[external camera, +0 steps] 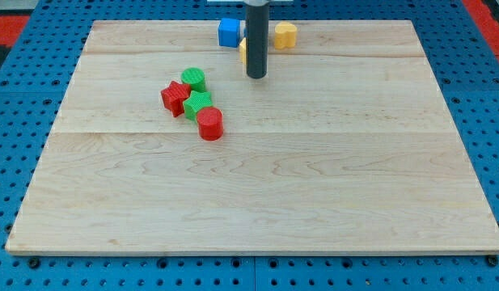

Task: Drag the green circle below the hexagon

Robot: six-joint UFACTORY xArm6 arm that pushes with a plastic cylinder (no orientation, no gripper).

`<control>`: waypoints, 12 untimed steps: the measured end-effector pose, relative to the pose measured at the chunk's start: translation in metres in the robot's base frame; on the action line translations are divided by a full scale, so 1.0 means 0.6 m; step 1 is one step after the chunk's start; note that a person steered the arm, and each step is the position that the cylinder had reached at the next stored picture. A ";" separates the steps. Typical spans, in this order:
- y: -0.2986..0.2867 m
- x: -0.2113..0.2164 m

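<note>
The green circle (193, 79) lies left of the board's middle, at the top of a tight cluster. Just below it are a red star (175, 98), a second green block (198, 104) of angular shape, and a round red block (209, 124). My tip (256, 76) rests on the board to the right of the green circle, at about its height, with a clear gap between them. A yellow block (285, 35) that looks like a heart sits near the view's top, up and right of my tip. Another yellow block (243, 51) is mostly hidden behind the rod.
A blue cube (229, 32) sits near the board's top edge, left of the rod. The wooden board (314, 186) lies on a blue perforated table (14, 121).
</note>
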State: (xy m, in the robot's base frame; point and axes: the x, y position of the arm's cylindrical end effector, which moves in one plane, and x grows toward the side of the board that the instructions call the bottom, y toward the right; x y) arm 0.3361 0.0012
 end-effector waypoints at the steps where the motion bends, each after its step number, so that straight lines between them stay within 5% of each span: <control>1: -0.095 0.019; 7: -0.398 -0.068; 8: -0.450 -0.003; 9: -0.388 0.038; 11: -0.174 -0.003; 12: -0.175 -0.005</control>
State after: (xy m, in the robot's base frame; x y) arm 0.3331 -0.1035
